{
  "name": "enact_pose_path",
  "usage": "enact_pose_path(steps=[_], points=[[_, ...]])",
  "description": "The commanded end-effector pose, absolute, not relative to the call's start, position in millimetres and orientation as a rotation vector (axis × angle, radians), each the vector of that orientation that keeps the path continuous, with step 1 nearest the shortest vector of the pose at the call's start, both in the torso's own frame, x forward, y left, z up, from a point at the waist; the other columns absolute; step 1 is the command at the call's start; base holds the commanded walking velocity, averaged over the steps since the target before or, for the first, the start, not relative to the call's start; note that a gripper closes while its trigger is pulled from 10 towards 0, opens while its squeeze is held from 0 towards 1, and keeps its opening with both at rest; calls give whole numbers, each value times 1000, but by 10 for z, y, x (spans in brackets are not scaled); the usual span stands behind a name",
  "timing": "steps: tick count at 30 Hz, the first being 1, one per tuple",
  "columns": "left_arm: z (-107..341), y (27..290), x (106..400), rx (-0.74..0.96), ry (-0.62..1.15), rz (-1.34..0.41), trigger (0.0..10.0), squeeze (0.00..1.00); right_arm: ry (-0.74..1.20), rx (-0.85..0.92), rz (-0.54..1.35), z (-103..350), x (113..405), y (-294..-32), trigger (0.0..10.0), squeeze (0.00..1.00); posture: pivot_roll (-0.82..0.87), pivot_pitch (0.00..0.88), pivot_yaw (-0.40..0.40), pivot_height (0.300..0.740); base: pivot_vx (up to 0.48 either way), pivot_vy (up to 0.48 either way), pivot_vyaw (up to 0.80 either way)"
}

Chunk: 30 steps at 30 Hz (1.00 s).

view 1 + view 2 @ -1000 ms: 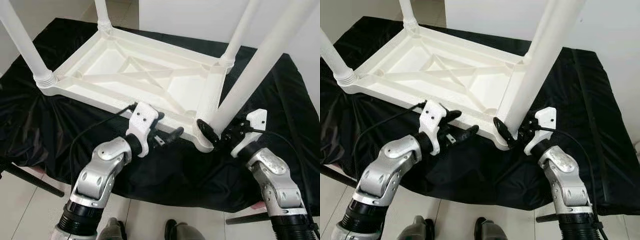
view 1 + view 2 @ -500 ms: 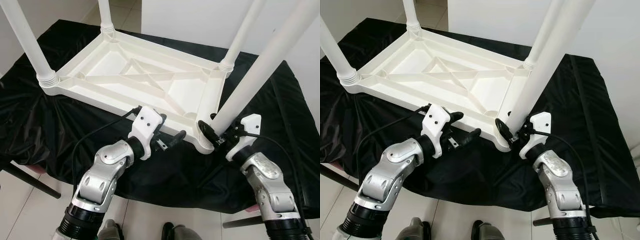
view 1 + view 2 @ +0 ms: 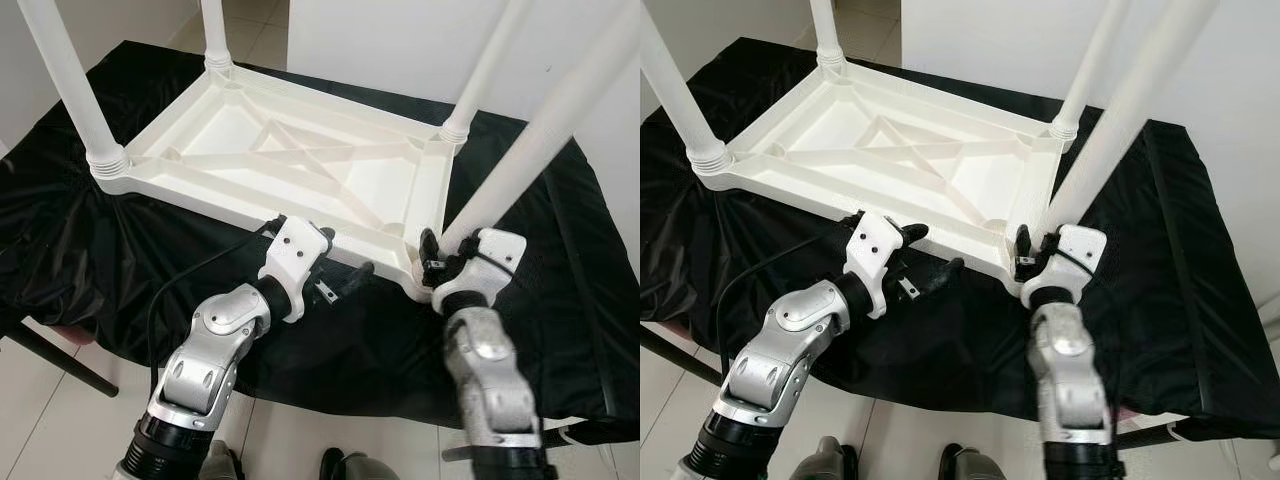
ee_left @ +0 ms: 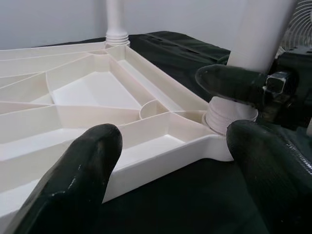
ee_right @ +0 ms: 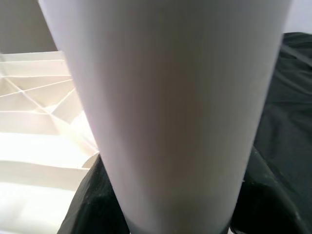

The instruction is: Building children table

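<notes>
A white plastic children's table (image 3: 200, 185) lies upside down on a black cloth. Three white legs stand in its corners: near left (image 3: 70, 90), far left (image 3: 213, 30) and far right (image 3: 485, 70). The fourth leg (image 3: 540, 130) leans over the near right corner socket (image 4: 229, 114). My right gripper (image 3: 445, 255) is shut on this leg just above its base, and the leg (image 5: 170, 107) looms close in the right wrist view. My left gripper (image 3: 342, 258) is open at the table's near rim, one finger (image 4: 73, 180) over the rim and the other finger (image 4: 273, 161) outside it.
The black cloth (image 3: 80, 230) drapes over the work surface and hangs off its near edge. White walls rise behind and to the right. A dark stand bar (image 3: 50, 355) slants over the tiled floor at lower left. My feet show at the bottom edge.
My right forearm has swung left until it sits almost straight below the leg's base, wrist turned, still gripping the leg. The left gripper stays open by the rim. The camera has shifted slightly.
</notes>
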<state>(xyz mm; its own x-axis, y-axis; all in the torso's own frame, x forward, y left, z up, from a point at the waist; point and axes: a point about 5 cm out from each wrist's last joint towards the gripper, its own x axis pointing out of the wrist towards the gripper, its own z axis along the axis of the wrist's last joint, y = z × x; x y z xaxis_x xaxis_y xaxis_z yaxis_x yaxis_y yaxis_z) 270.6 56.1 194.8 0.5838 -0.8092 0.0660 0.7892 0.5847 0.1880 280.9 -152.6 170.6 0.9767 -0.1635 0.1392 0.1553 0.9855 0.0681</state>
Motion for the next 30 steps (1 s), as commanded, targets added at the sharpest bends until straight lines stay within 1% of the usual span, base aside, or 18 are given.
enact_pose_path(steps=[1, 4, 5, 7, 8, 11, 12, 16, 17, 19, 20, 21, 22, 23, 24, 27, 30], points=[[1960, 569, 2749, 142, -169, -831, 10000, 0, -52, 43, -190, 1506, 2784, -1523, 0, 0, 13, 166, -80, 740, 0, 0, 0], [1968, 572, 2757, 143, -175, -827, 10000, 0, -53, 52, -161, 1515, 2797, -1475, 0, 0, 14, 165, -82, 740, 0, 0, 0], [1972, 576, 2760, 147, -179, -825, 10000, 0, -56, 54, -135, 1523, 2803, -1470, 4392, 0, 17, 164, -83, 740, 0, 0, 0], [1973, 578, 2761, 150, -182, -823, 10000, 0, -55, 53, -128, 1533, 2804, -1462, 4392, 0, 17, 164, -83, 740, 0, 0, 0], [1977, 581, 2766, 151, -184, -820, 10000, 0, -70, 61, -96, 1562, 2812, -1475, 10000, 0, 15, 164, -83, 740, 0, 0, 0], [1977, 581, 2766, 151, -184, -820, 10000, 0, -70, 61, -96, 1562, 2812, -1475, 10000, 0, 15, 164, -83, 740, 0, 0, 0], [1982, 581, 2770, 150, -188, -817, 10000, 0, -88, 60, -61, 1596, 2818, -1503, 10000, 1000, 14, 165, -82, 740, 0, 0, 0], [2007, 576, 2774, 152, -202, -816, 10000, 0, -137, 16, 145, 1690, 2825, -1700, 10000, 1000, 16, 166, -86, 740, 0, 0, 0], [2007, 576, 2774, 152, -202, -816, 10000, 0, -137, 16, 145, 1690, 2825, -1700, 10000, 1000, 16, 166, -86, 740, 0, 0, 0], [2019, 579, 2777, 154, -207, -814, 10000, 0, -134, -17, 235, 1710, 2827, -1780, 10000, 1000, 22, 167, -87, 740, 0, 0, 0], [2019, 579, 2777, 154, -207, -814, 10000, 0, -134, -17, 235, 1710, 2827, -1780, 10000, 1000, 22, 167, -87, 740, 0, 0, 0], [2027, 582, 2776, 158, -211, -812, 10000, 0, -132, -33, 299, 1724, 2830, -1820, 10000, 0, 26, 166, -86, 740, 0, 0, 0], [2037, 586, 2776, 161, -215, -812, 10000, 0, -128, -56, 367, 1741, 2840, -1845, 10000, 0, 26, 166, -86, 740, 0, 0, 0], [2037, 586, 2776, 161, -215, -812, 10000, 0, -128, -56, 367, 1741, 2840, -1845, 10000, 0, 26, 166, -86, 740, 0, 0, 0], [2043, 589, 2775, 164, -218, -811, 10000, 0, -125, -71, 413, 1754, 2846, -1864, 10000, 0, 26, 166, -86, 740, 0, 0, 0], [2033, 577, 2753, 157, -210, -837, 10000, 0, -126, -133, 570, 1781, 2870, -1843, 10000, 0, 26, 166, -86, 740, 0, 0, 0], [1982, 551, 2691, 157, -185, -893, 10000, 0, -122, -139, 631, 1769, 2900, -1822, 10000, 0, 42, 162, -90, 740, 0, 0, 0]])
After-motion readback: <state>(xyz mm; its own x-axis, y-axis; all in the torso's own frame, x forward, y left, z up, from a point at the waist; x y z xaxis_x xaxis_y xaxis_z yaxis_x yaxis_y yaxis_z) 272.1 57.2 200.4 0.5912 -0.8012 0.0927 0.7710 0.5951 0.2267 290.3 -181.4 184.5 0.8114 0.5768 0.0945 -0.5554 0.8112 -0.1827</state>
